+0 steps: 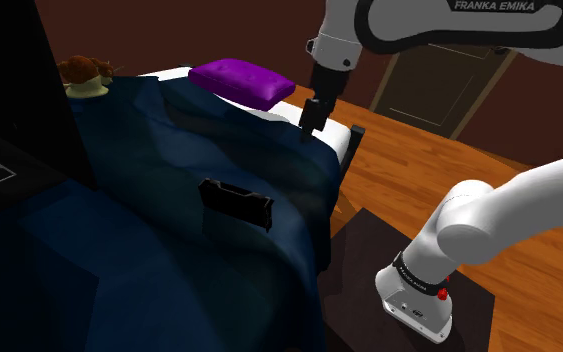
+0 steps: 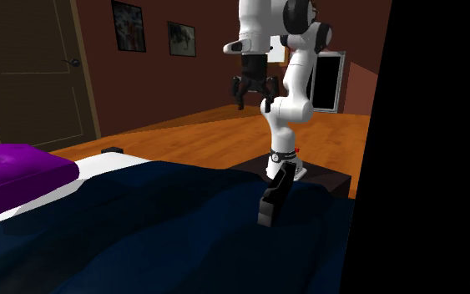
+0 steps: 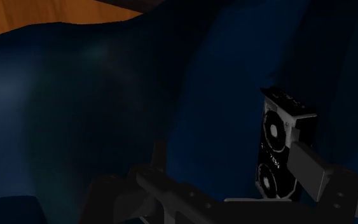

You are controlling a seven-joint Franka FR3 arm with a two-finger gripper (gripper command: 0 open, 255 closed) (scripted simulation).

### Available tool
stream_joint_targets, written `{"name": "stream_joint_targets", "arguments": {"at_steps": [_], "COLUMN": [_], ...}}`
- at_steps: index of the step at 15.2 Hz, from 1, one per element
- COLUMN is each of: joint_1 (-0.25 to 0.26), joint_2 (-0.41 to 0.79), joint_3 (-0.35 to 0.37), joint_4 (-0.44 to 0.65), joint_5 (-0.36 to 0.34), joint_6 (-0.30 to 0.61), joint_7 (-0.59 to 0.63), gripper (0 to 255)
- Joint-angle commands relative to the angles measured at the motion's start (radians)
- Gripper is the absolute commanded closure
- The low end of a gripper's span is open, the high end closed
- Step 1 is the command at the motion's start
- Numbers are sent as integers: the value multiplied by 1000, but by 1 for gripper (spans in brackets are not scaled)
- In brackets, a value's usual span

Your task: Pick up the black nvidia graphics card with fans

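Open and empty, the pincer (image 2: 254, 100) hangs above and aside of the black graphics card (image 1: 236, 205) standing edgewise on the blue bed (image 1: 119, 260); approach stage, needing alignment, then descent astride it.

There was one black graphics card (image 1: 235, 204), one purple pillow (image 1: 241, 80), one brown figurine (image 1: 87, 73), one bed (image 1: 149, 150) under blue cover, two framed pictures (image 2: 128, 25), one white arm (image 1: 489, 220), two black fingers (image 3: 308, 165).

Dim renders, deep shadow over dark blue bedcover (image 1: 159, 150), brighter orange floor (image 1: 529, 250).
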Motion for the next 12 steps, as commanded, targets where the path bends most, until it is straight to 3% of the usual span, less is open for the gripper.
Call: {"name": "stream_joint_targets", "arguments": {"at_steps": [1, 7, 12], "joint_1": [7, 24, 48], "joint_2": [68, 279, 480], "joint_3": [43, 155, 229], "joint_4": [20, 113, 222], "joint_5": [-6, -65, -157], "joint_6": [38, 111, 146], "joint_7": [37, 155, 269], "gripper": [0, 0, 0]}}
